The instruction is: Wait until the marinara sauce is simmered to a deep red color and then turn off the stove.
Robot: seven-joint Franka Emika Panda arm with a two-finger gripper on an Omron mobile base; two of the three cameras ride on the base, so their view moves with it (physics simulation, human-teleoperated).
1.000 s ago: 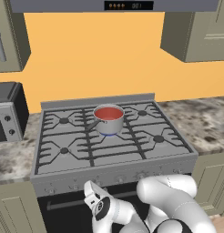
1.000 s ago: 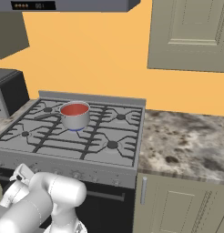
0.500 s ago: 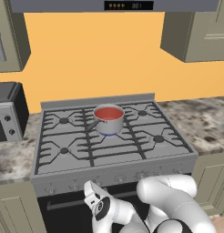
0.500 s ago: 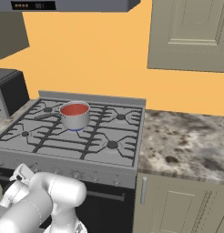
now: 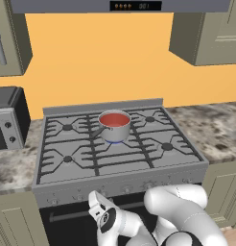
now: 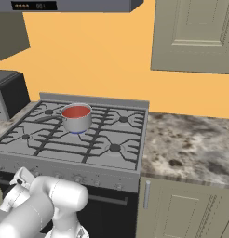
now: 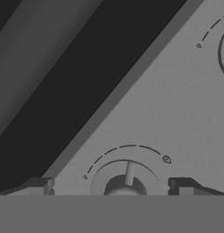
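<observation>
The marinara sauce is a smooth orange-red disc in a small steel saucepan on the middle burner of the stove. A faint blue flame glows under the pan. My gripper is low at the stove's front panel, just under the row of knobs. In the hand view the gripper is open, with a grey knob between its two tips and touching neither. The knob's pointer stands upright in that view.
A black-and-silver box appliance stands on the counter left of the stove. A speckled stone counter runs to the right, with cabinet doors below. The dark oven door lies beside the knob panel.
</observation>
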